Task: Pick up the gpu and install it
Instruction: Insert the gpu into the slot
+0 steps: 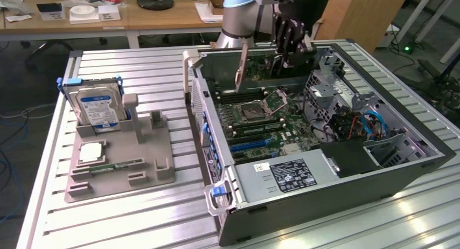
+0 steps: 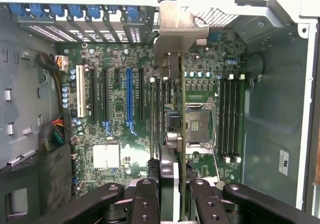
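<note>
Table point(image 1: 144, 214) of ribbed aluminium bears open case point(image 1: 323, 192), gpu point(image 1: 242, 66) above — wooden desks point(image 1: 165, 20) behind.

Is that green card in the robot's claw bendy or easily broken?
Probably stiff: the card hangs straight from the gripper without sagging. Likely fragile, being bare electronics. So thin, it would likely topple if stood on edge.

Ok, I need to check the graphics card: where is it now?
In the exterior view's upper middle, the graphics card hangs upright in the gripper above the motherboard, at the far end of the open computer case.
</note>
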Tool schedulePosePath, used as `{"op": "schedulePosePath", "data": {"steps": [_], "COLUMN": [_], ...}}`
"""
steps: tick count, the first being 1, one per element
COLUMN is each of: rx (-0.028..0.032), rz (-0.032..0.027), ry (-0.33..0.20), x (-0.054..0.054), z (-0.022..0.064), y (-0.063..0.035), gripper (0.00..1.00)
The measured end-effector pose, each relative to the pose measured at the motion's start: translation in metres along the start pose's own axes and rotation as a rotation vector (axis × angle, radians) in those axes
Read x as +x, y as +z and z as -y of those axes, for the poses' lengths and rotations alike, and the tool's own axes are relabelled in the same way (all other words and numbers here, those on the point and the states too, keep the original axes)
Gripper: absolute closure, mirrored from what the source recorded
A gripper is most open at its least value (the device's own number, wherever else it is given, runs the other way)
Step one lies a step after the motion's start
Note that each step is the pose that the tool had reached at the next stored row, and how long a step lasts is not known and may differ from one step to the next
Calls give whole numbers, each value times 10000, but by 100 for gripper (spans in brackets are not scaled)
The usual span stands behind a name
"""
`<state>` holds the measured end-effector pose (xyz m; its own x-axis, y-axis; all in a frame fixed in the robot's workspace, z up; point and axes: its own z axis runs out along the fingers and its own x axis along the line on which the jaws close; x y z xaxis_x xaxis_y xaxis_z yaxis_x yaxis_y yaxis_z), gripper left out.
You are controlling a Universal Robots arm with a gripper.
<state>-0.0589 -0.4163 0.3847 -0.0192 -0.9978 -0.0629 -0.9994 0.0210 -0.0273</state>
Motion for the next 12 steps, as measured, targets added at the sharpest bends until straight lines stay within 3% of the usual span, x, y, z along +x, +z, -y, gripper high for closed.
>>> {"op": "schedulePosePath", "data": {"steps": [3, 6, 12], "rx": [17, 31, 56], "rz": [32, 259, 268], "ry": [1, 6, 5], "x": [48, 94, 105], "z": [0, 1, 1], "y": [12, 22, 32], "gripper": [72, 72, 72]}}
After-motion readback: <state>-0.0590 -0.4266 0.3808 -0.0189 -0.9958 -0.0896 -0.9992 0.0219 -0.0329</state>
